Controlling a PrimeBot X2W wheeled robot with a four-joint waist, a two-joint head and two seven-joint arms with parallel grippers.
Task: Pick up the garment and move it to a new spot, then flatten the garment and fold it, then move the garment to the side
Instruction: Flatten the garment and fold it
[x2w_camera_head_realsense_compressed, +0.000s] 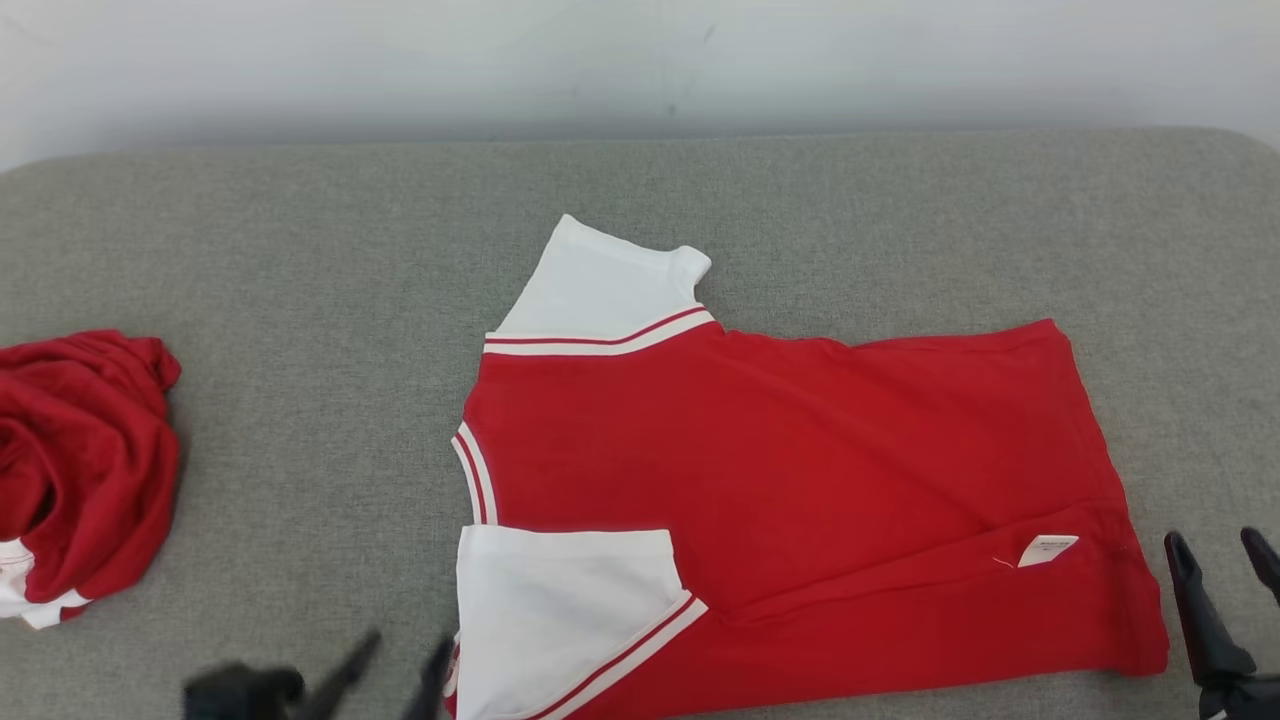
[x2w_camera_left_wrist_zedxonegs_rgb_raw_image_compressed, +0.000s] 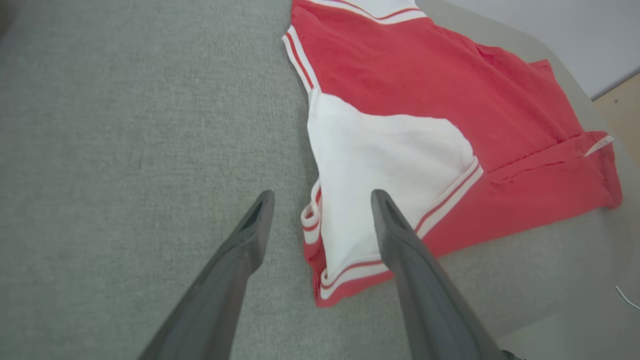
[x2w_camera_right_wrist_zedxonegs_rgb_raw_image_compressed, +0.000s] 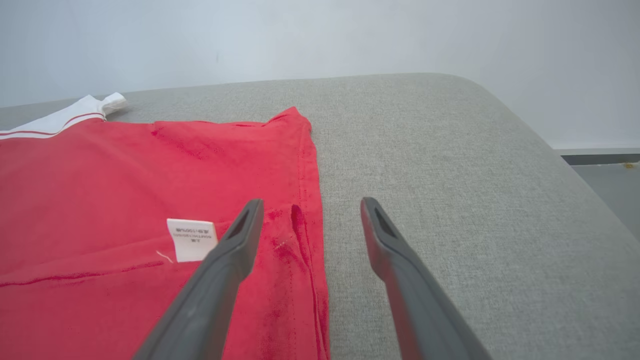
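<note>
Garment (x2w_camera_head_realsense_compressed: 790, 480) lies lengthwise left-right; left gripper (x2w_camera_head_realsense_compressed: 410, 645) open beside its sleeve (x2w_camera_head_realsense_compressed: 560, 600), right gripper (x2w_camera_head_realsense_compressed: 1213, 540) open beside its hem (x2w_camera_head_realsense_compressed: 1125, 560).

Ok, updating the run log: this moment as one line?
left hand: open, at white sleeve edge | right hand: open, at hem | red T-shirt: flat, near edge folded in | crumpled red garment: far left
</note>
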